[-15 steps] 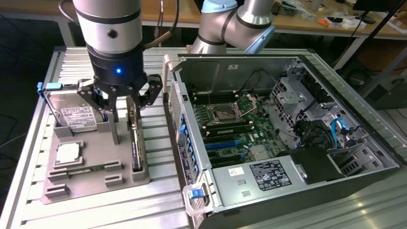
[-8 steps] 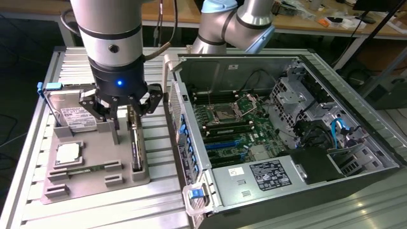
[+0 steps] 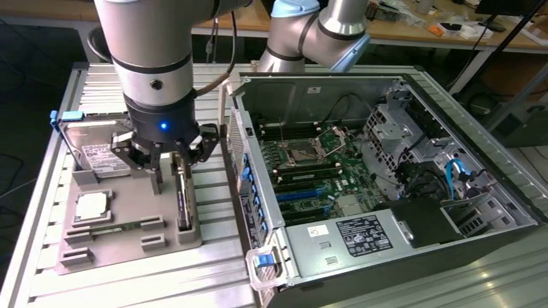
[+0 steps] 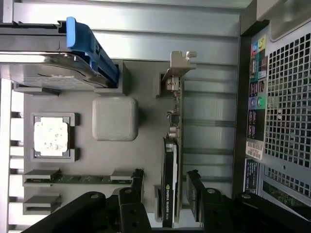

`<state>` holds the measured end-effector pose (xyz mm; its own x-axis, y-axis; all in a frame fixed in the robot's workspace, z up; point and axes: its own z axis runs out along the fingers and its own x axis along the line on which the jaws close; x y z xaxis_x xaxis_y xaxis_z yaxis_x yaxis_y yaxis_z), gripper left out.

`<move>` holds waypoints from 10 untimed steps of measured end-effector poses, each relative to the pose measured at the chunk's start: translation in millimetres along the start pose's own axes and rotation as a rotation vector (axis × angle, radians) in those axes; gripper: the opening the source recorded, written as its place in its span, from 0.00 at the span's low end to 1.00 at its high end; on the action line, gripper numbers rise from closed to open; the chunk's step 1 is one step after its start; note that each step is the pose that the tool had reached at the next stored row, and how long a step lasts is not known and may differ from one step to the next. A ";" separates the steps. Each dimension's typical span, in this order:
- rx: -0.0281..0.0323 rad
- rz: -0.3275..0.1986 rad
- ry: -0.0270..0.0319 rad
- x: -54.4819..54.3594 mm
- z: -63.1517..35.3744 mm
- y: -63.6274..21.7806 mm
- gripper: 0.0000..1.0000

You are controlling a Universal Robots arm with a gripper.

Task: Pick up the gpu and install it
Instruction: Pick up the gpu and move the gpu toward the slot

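The gpu (image 3: 182,200) is a thin dark card standing on its edge in a slot of the grey holder tray (image 3: 128,247). In the wrist view the gpu (image 4: 170,160) runs lengthwise, with its grey metal bracket (image 4: 178,68) at the far end. My gripper (image 3: 171,174) hangs just over the card's far end in the exterior view. It is open, and nothing is held. The wrist view shows my gripper (image 4: 165,177) with one black finger (image 4: 137,183) on each side of the card's near end, with a gap on both sides.
The same tray holds a silver hard drive (image 3: 97,156) in a blue-edged frame, a square silver chip (image 3: 92,206) and a memory stick (image 4: 77,178). The open computer case (image 3: 360,179) lies at the exterior view's right, close beside the tray.
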<state>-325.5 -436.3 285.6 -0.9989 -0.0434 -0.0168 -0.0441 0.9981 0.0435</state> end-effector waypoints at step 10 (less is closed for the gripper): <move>0.0000 0.000 0.0000 -4.8 18.4 -3.6 0.48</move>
<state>-320.3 -438.8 267.2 -0.9989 -0.0434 -0.0168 -0.0441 0.9981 0.0435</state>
